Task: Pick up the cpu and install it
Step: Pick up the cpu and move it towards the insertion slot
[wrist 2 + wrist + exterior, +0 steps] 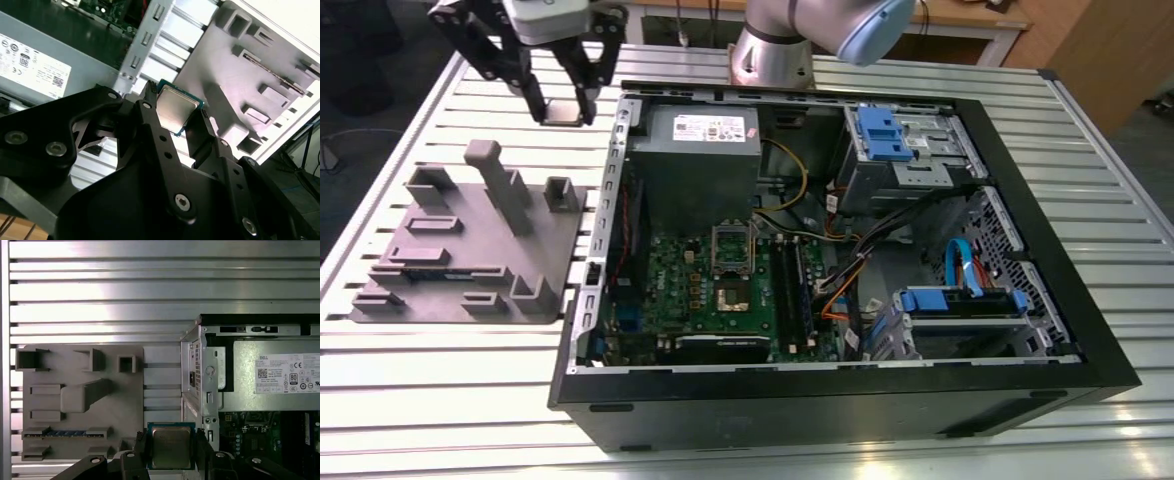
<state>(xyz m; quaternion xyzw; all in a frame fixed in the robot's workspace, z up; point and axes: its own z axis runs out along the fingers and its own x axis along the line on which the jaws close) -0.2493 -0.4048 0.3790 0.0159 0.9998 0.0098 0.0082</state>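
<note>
My gripper (562,108) hangs above the slatted table, off the exterior view's left of the open computer case (854,390), near the case's far corner. It is shut on the cpu (564,111), a small flat square chip. In both wrist views the cpu (175,112) (171,446) shows its silver-grey metal top and blue-green edge, clamped between the two black fingers (150,120) (139,445). Inside the case lies the green motherboard (720,290), with its dark square socket (731,293) near the middle. The cpu is well apart from that socket.
A grey plastic fixture block (467,240) (80,400) lies on the table beside the case, below the gripper. In the case are a grey power supply (700,150), blue drive brackets (881,130) and loose cables (854,270). The case's metal side wall (205,385) stands close to the gripper.
</note>
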